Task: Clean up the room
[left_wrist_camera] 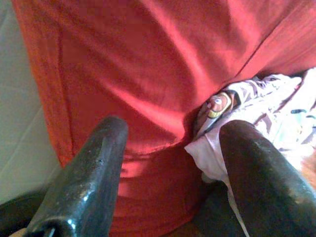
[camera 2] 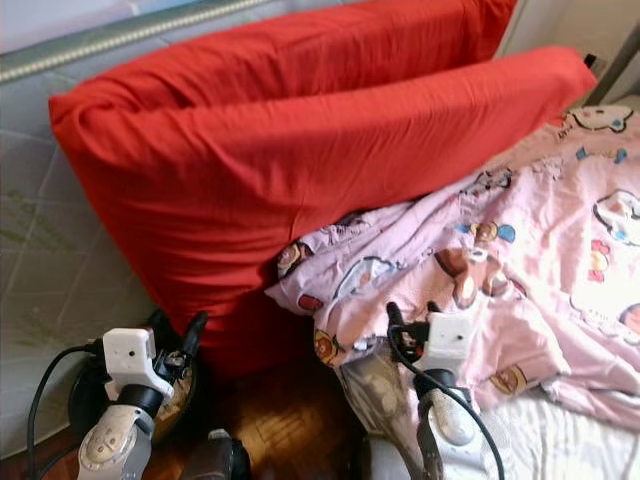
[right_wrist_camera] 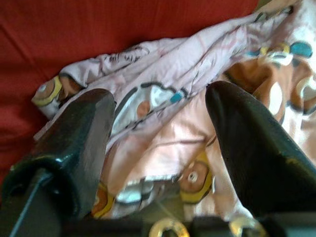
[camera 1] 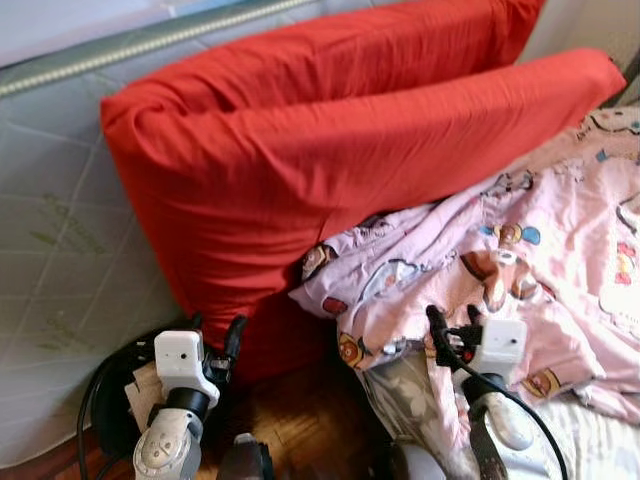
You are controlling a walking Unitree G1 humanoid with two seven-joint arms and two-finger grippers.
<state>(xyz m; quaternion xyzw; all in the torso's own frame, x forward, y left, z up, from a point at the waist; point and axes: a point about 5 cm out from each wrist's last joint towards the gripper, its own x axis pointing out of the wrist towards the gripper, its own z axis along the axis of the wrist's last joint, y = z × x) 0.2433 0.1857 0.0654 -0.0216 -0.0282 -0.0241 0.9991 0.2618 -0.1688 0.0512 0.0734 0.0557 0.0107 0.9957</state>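
A big red pillow leans against an upright mattress, folded double. A pink cartoon-print blanket lies crumpled on the right, its corner tucked against the red pillow's lower edge. My left gripper is open, low in front of the red pillow's bottom corner, holding nothing. My right gripper is open just above the near edge of the pink blanket, not closed on it. Both grippers, left and right, sit low in the eye view.
A grey quilted mattress stands on the left. A strip of wooden floor shows between my arms. A black round object with a cable sits by my left arm. Grey patterned fabric and a white sheet lie under the blanket.
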